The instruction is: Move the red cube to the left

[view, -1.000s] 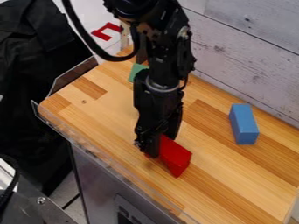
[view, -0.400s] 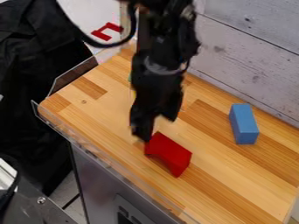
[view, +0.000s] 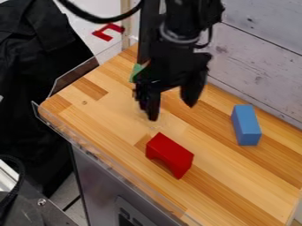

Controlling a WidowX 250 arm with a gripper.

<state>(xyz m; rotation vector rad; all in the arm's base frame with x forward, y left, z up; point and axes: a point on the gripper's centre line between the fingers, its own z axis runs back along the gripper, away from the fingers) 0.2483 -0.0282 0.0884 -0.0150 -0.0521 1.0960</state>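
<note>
The camera looks slantwise down from nearby, over the counter (view: 236,187) toward the wall (view: 256,66).

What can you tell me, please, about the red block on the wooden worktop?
The red arch block is plain, evenly coloured and smooth-looking, perhaps painted wood or plastic. A curved cut-out is scooped from its long side facing the camera. It rests on the butcher-block top, set at a slant, near the front edge. The end effector is open above and behind it, not touching it.
</note>
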